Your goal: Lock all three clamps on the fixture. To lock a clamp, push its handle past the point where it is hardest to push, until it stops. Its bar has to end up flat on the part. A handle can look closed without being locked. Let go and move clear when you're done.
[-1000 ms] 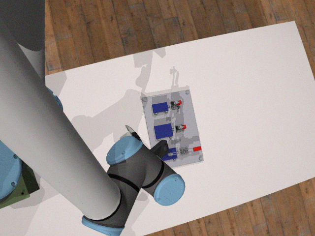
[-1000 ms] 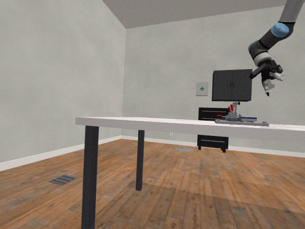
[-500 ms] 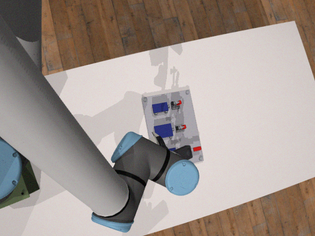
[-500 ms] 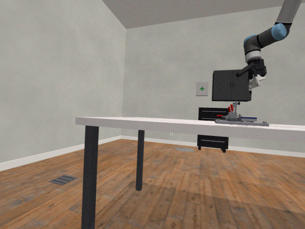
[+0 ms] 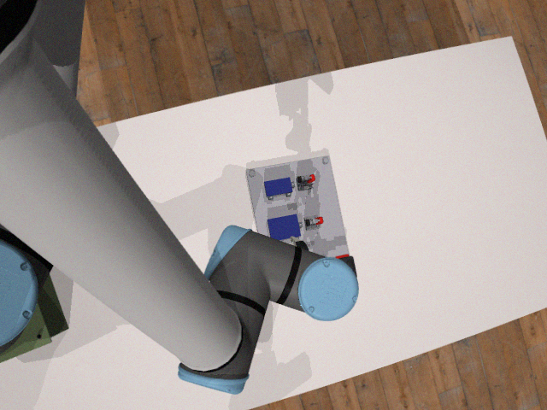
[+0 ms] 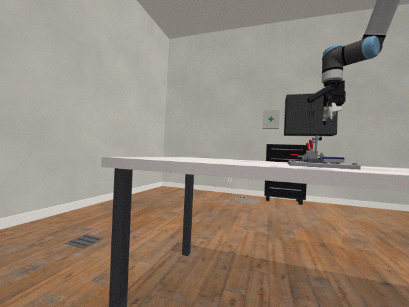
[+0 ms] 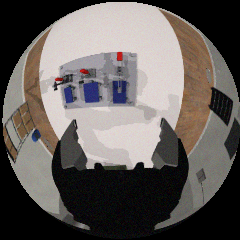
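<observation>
The grey fixture plate [image 5: 296, 205] lies on the white table and carries three blue parts, two of which show from above [image 5: 278, 187] [image 5: 284, 226]. Two clamps [image 5: 306, 180] [image 5: 314, 221] have red handles standing up [image 6: 308, 145]. The third clamp's red handle [image 6: 294, 154] lies flat; from above my wrist hides all but its red tip [image 5: 342, 256]. My gripper [image 6: 326, 117] hangs well above the fixture, open and empty. In the wrist view the fingers frame bare table, with the fixture [image 7: 97, 80] and its three red handles [image 7: 59, 80] [image 7: 85, 72] [image 7: 119, 56] beyond them.
My arm's large link [image 5: 110, 220] crosses the left of the top view, and its base [image 5: 17, 291] sits at the table's left end. The table edge [image 6: 231, 165] faces the side camera. A dark cabinet [image 6: 308, 114] and drawers stand by the far wall.
</observation>
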### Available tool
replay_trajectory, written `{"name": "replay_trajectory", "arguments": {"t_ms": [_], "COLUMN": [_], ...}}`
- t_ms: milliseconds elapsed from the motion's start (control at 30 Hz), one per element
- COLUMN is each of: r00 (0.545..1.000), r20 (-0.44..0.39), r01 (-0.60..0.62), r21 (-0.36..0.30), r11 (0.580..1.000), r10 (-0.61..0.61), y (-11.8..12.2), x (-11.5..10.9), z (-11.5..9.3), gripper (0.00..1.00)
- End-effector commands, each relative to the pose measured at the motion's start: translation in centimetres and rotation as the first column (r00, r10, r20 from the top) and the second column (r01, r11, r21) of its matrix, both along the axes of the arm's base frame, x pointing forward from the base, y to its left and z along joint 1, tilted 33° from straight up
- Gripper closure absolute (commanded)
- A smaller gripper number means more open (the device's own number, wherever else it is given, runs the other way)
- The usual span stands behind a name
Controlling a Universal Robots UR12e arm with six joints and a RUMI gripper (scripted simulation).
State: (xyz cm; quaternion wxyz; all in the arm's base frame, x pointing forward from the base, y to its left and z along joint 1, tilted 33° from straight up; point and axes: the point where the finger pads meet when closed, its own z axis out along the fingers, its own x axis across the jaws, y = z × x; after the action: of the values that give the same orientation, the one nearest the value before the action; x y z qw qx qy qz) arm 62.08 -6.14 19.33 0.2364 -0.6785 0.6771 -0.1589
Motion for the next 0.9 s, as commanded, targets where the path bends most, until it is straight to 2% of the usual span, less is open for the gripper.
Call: {"name": "replay_trajectory", "arguments": {"t_ms": [0,200,233,867], "r00": [1.000,1.000,1.000,1.000], "r20": [0.006,0.006,0.006,0.006], "r01": [0.011,0.011,0.011,0.011], "r21": [-0.008,-0.008,-0.008,-0.008], "r11": [1.000,1.000,1.000,1.000], "r10": [-0.011,-0.011,-0.011,-0.011], "y": [-0.22,-0.22,-0.22,-0.22], "x": [0.36,0.37,0.37,0.37], "z": [0.19,0.19,0.19,0.19], "gripper": [0.00,0.00,1.00,1.00]}}
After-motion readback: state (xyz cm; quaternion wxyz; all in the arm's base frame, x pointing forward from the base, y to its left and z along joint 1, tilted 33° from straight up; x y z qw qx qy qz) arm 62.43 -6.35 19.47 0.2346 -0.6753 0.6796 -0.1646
